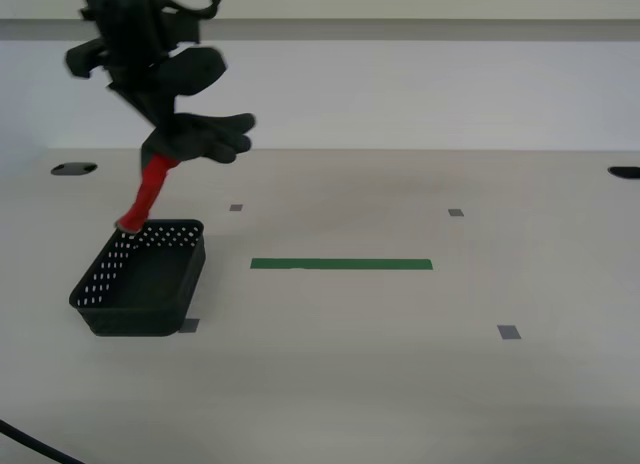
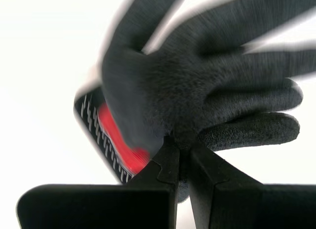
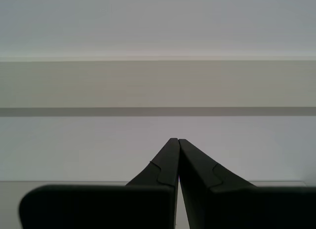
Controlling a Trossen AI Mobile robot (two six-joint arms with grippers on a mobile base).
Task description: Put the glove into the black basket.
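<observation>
My second gripper (image 2: 181,147) is shut on the glove (image 2: 197,86), a dark grey rubbery glove with a red cuff (image 2: 118,140). In the exterior view the glove (image 1: 205,136) hangs from that gripper (image 1: 165,134) above the table, its red cuff (image 1: 148,194) pointing down to the far rim of the black basket (image 1: 140,279). The basket stands at the exterior view's left, and its perforated wall (image 2: 96,130) shows under the glove in the second wrist view. My first gripper (image 3: 177,142) is shut on nothing and faces a plain wall.
A green tape strip (image 1: 341,264) lies on the pale table (image 1: 400,384), right of the basket. Small grey tape squares (image 1: 509,332) dot the surface. A dark hole (image 1: 73,169) sits at the table's far left, another at the far right edge.
</observation>
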